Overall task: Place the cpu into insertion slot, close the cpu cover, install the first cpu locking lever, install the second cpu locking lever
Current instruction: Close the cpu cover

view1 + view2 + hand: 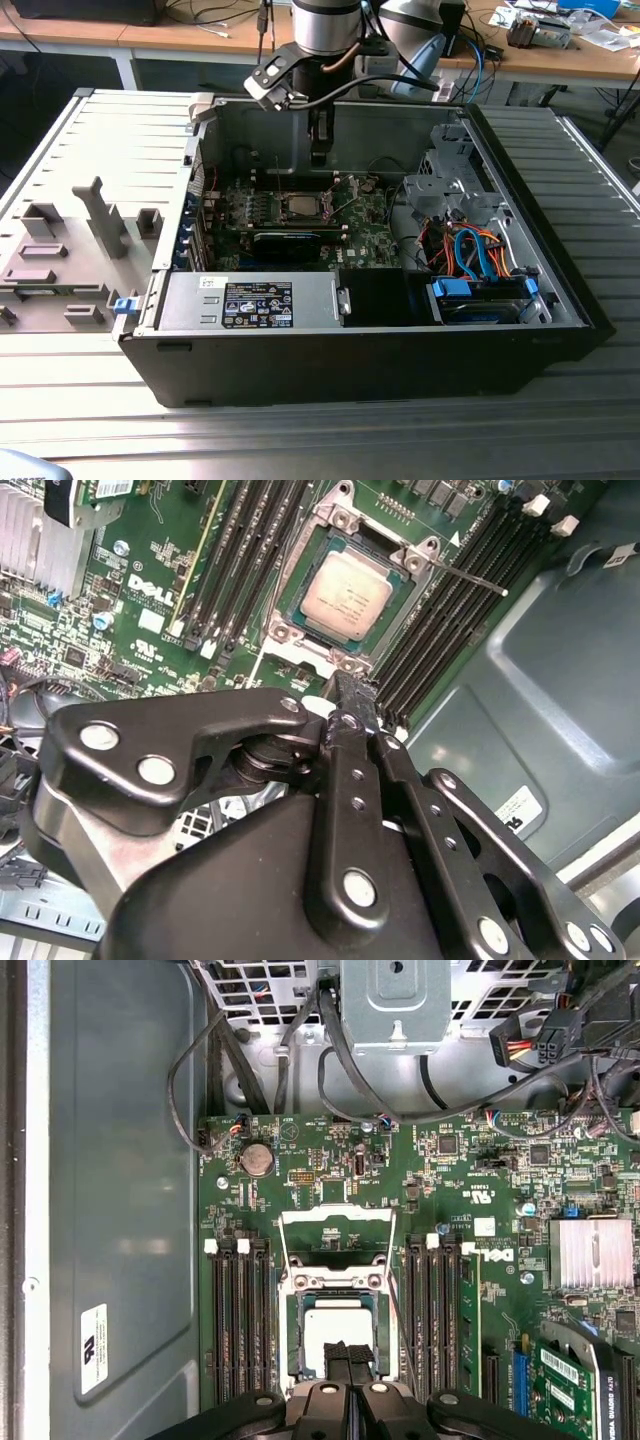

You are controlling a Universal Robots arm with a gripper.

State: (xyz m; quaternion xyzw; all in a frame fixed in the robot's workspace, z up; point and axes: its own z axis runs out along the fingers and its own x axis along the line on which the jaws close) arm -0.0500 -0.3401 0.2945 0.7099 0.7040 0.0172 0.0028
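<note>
The cpu (345,588), a small square chip with a silver-grey top, lies flat in the insertion slot (296,1330) on the green motherboard (365,232). The cpu cover (335,1222), a thin silver frame with a window, stands swung open on the slot's far side. A thin wire lever (470,577) juts out beside the socket. My gripper (350,1353) hovers well above the board. Its black fingers are shut together with nothing between them. In the exterior view the gripper (318,155) hangs over the board inside the open computer case.
Long black memory slots (235,1325) flank the socket on both sides. A finned heatsink (592,1252) and a card (565,1385) sit to one side. Cables (330,1060) cross the board's edge. The power supply (250,302), drive cage (485,295) and case walls (270,125) hem in the board.
</note>
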